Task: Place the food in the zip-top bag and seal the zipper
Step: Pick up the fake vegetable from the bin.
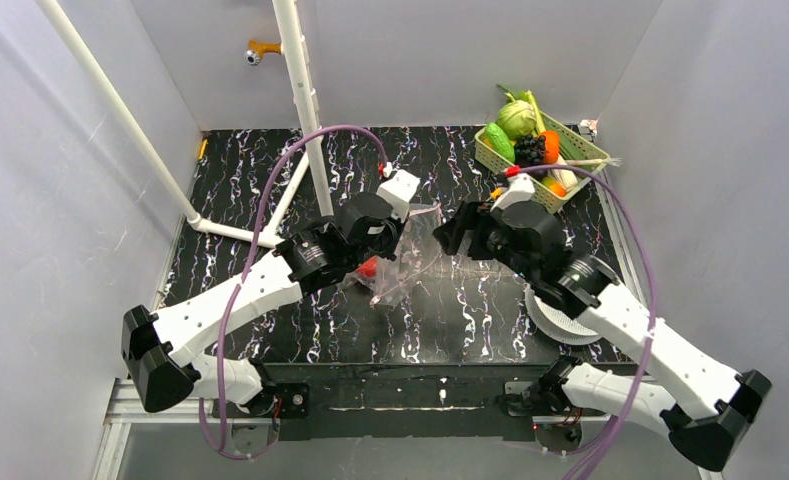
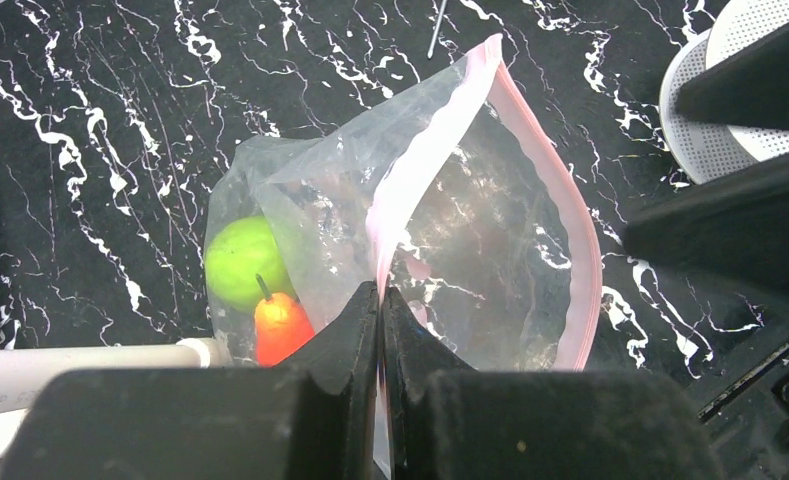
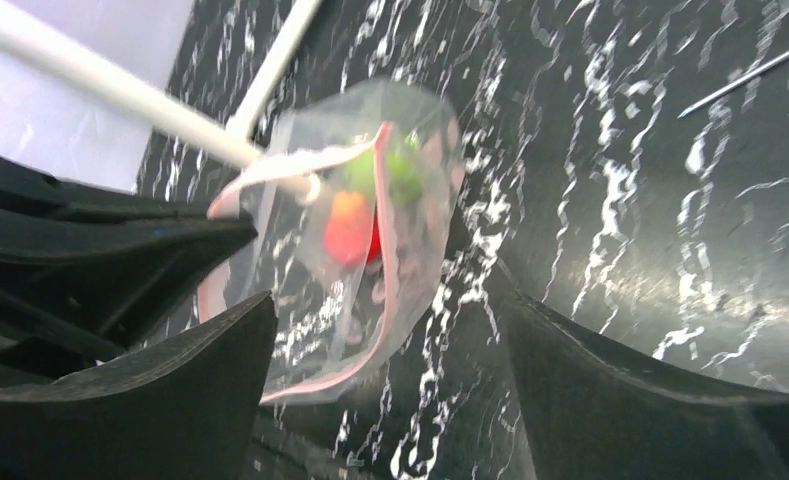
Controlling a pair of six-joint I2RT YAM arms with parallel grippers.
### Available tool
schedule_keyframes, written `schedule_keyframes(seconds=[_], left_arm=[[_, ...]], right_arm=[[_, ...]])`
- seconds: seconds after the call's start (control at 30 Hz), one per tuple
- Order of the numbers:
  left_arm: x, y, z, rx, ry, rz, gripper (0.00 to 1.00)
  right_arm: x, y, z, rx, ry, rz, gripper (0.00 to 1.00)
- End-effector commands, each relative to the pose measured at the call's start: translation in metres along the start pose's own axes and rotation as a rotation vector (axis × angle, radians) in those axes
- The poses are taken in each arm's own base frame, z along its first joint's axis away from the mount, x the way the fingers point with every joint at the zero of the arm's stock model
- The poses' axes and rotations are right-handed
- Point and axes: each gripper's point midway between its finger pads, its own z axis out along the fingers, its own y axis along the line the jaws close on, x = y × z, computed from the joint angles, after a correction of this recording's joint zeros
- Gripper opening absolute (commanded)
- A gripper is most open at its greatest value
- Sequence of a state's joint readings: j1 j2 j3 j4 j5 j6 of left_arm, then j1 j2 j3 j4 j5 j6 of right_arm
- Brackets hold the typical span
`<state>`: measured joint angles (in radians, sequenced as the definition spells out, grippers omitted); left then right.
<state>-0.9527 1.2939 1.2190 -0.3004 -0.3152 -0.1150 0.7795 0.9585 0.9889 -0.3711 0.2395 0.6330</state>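
Note:
My left gripper [image 2: 382, 295] is shut on the pink zipper [image 2: 410, 190] of the zip-top bag [image 2: 490, 230] and holds its mouth open above the table. Inside lie a round green fruit [image 2: 242, 262] and an orange-red piece [image 2: 280, 328]. My right gripper [image 3: 388, 300] stands open just to the right of the bag [image 3: 410, 150], with nothing between its fingers. From above, the left gripper [image 1: 402, 232] and the right gripper [image 1: 450, 232] face each other across the bag [image 1: 410, 265]. More food, with a dark grape bunch [image 1: 528, 150], lies in the basket [image 1: 490, 158].
The green basket at the back right also holds a pale cabbage [image 1: 516, 118] and a leek. A white perforated disc [image 1: 560, 322] lies under the right arm. A white pipe frame [image 1: 305, 100] rises behind the left arm. Grey walls close in three sides.

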Motion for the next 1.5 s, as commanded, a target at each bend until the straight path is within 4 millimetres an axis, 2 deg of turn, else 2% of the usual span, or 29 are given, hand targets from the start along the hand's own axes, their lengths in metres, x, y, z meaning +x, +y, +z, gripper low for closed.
schedule_keyframes(seconds=[0.0, 0.07, 0.23, 0.4, 0.5, 0.63, 0.77, 0.83, 0.97, 1.1, 1.2, 1.47], left_arm=[[-0.008, 0.006, -0.003, -0.039, -0.015, -0.001, 0.00], [-0.008, 0.007, -0.003, -0.045, -0.012, 0.000, 0.00], [-0.008, 0.008, -0.003, -0.051, -0.012, -0.004, 0.00], [-0.006, 0.008, -0.003, -0.052, -0.007, -0.006, 0.00], [-0.005, 0.008, -0.001, -0.053, -0.002, -0.004, 0.00], [-0.004, 0.005, 0.000, -0.045, 0.006, -0.007, 0.00], [-0.004, 0.004, 0.001, -0.039, 0.009, -0.011, 0.00], [-0.003, 0.004, 0.001, -0.040, 0.010, -0.011, 0.00], [-0.003, 0.006, 0.001, -0.048, 0.009, -0.012, 0.00], [-0.003, 0.006, 0.001, -0.051, 0.010, -0.013, 0.00], [-0.002, 0.004, 0.002, -0.040, 0.014, -0.019, 0.00], [0.005, 0.000, 0.009, -0.032, 0.041, -0.017, 0.00]], right_arm=[[-0.052, -0.020, -0.024, 0.116, -0.234, -0.036, 0.95], [-0.059, -0.033, -0.030, 0.171, -0.289, -0.041, 0.98], [-0.078, -0.059, -0.037, 0.294, -0.395, -0.056, 0.98], [-0.082, -0.104, -0.021, 0.433, -0.395, 0.011, 0.99], [-0.079, -0.126, -0.002, 0.436, -0.339, 0.082, 0.98], [-0.088, -0.154, 0.026, 0.454, -0.274, 0.105, 0.98], [-0.117, -0.178, 0.065, 0.514, -0.195, -0.142, 0.98], [-0.135, -0.197, 0.092, 0.608, -0.119, -0.237, 0.98], [-0.156, -0.222, 0.141, 0.719, 0.016, -0.347, 0.98], [-0.183, -0.235, 0.176, 0.780, 0.034, -0.421, 0.99], [-0.195, -0.242, 0.197, 0.799, 0.026, -0.487, 0.98], [-0.197, -0.275, 0.237, 0.884, 0.002, -0.602, 0.98]])
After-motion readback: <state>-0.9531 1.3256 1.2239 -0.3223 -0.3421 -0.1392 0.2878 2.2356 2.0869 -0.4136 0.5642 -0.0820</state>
